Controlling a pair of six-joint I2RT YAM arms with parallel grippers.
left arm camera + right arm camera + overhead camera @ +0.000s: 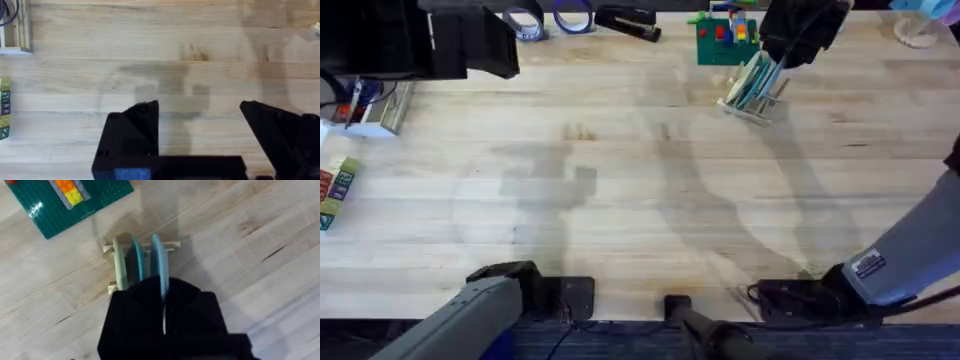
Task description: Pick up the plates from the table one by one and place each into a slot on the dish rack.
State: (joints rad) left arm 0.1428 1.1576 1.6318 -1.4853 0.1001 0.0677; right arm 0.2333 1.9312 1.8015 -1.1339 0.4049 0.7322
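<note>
Left end effector: fingers spread wide, nothing between them, hovering over bare bench at about 9 o'clock of the work area. No plates lying flat on the bench that I can see.

Dish rack sits at roughly 1 o'clock, just beside the green baseplate. Pale-green and teal plates stand on edge in slots. Pale-blue plate stands in the next slot, right end effector closed on its upper rim, black fingers pinching it.

My read: all three plates are slotted, task nearly done. What's left is releasing the pale-blue plate and backing off without tipping it.
</note>
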